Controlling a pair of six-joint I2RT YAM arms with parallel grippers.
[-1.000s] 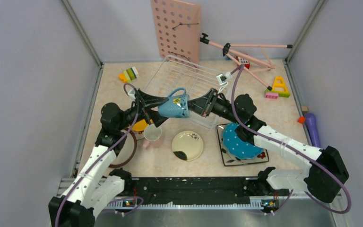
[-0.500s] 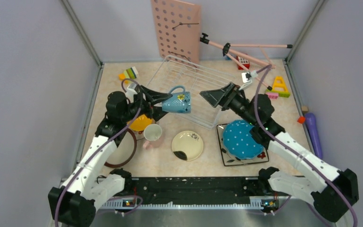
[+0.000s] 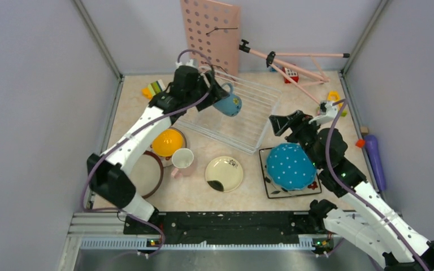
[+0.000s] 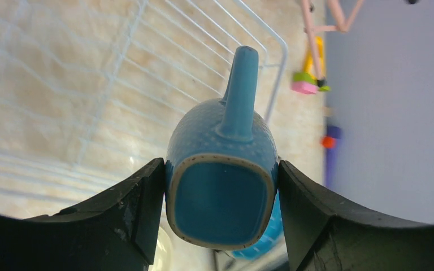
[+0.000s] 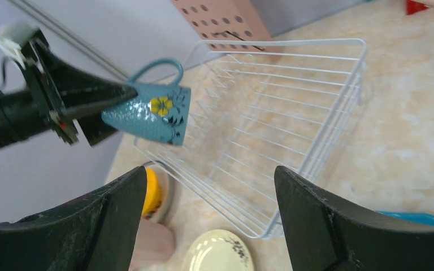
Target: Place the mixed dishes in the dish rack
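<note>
From the top camera, my left gripper (image 3: 217, 97) was clamped on the blue cup (image 3: 229, 105) above the far left part of the rack (image 3: 248, 121), which held no dishes. The right gripper (image 3: 287, 120) hung spread and empty by the rack's right edge, and the bowl (image 3: 166, 142), pink cup (image 3: 182, 158) and plates (image 3: 224, 173) lay on the near table (image 3: 243, 195), so I judged nearly everything was left. The left wrist view showed the cup pinched between both fingers (image 4: 130, 209) over rack wires, and the right wrist view showed its yellow flower (image 5: 160, 105), but I could read no writing or brand anywhere.
</note>
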